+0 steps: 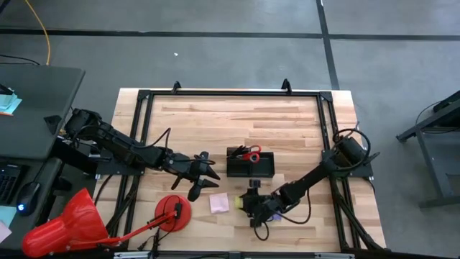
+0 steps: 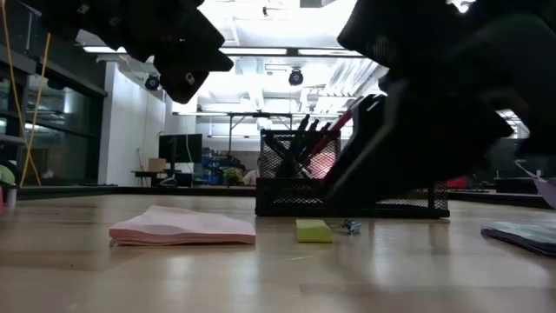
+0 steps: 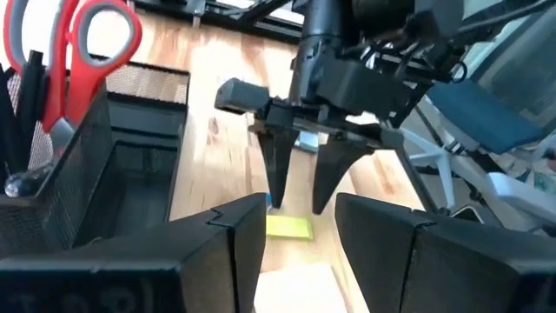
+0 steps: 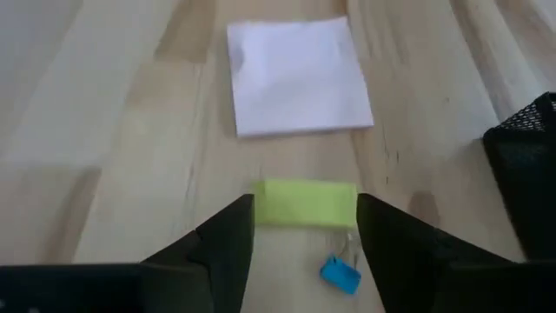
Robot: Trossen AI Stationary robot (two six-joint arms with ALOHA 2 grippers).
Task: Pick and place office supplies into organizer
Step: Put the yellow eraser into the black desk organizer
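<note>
Right end effector [image 1: 253, 210] low over the bench [image 1: 287, 115], near its front edge, in front of the organizer [image 1: 251, 166]. Fingers [image 4: 217, 243] parted, one on each side of a small yellow pad [image 4: 306, 203] that lies flat on the wood. Whether the fingers touch the pad cannot be told; the pad sits on the bench, not lifted. A tiny blue clip [image 4: 340, 273] lies just beside the pad, between the fingers, also on the wood.

Left end effector [image 1: 203, 173] hangs above the bench to the left of the organizer, well clear of the items. Fingers [image 3: 217, 252] parted to a middling gap, nothing between them.

No brand, label or writing readable on any item.

Organizer: black mesh tray, standing on the middle of the bench. One taller compartment holds red-handled scissors [image 3: 78, 52], handles up, together with dark pens [image 2: 304, 130]. The lower compartment beside it looks bare as far as the left wrist view shows.

Pink sticky pad [image 1: 219, 203] flat on the bench, just left of the yellow pad and in front of the organizer. A purple pad [image 2: 526, 235] lies at the far right in the low view, partly cut off.

Red cone [image 1: 61, 223] and red disc [image 1: 172, 212] sit at the bench's front left corner.
</note>
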